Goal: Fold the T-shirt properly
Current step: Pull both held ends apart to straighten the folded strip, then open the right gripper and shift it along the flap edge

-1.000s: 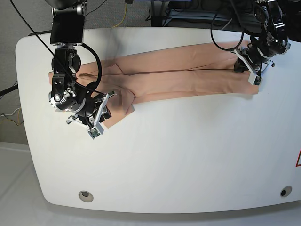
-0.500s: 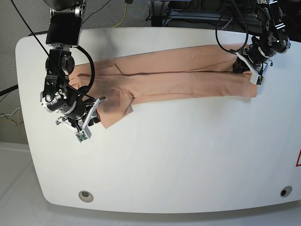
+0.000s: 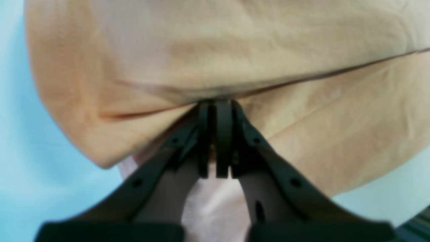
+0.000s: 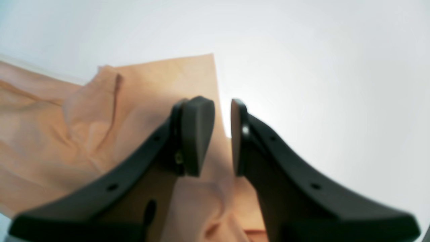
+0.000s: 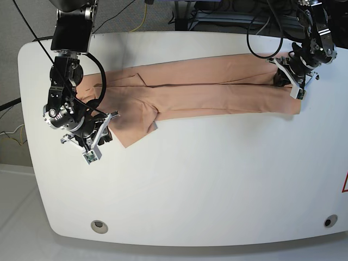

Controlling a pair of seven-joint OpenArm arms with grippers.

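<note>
White bench [image 5: 206,179] with rounded corners, grey floor and a tangle of cables behind the far edge. No containers anywhere on it, only cloth.

Base view: the T-shirt [image 5: 217,87] laid out as one long narrow strip across the far half of the bench, long axis running side to side, tilted a touch so the view's right end sits a bit further back. A dark crease line down the middle of the strip, lengthwise. At the view's left end, a flap of cloth angling toward the near edge and ending in a corner. Right gripper [image 5: 100,133] just beside that flap, over bare bench. Left gripper [image 5: 288,76] holding up the strip's other end.

Left wrist view: pretty blurry, but the fingers [image 3: 223,141] pressed together with a fold of the T-shirt [image 3: 218,53] pinched right at the tips. Cloth filling most of the frame, pale bench at both sides.

Right wrist view: fingers [image 4: 196,134] standing apart, a clear gap between them, nothing held. T-shirt [image 4: 100,134] spread below and to the left, one straight edge running under the gap, bare white bench [image 4: 319,67] to the right. Can't tell whether the tips touch the cloth.
</note>
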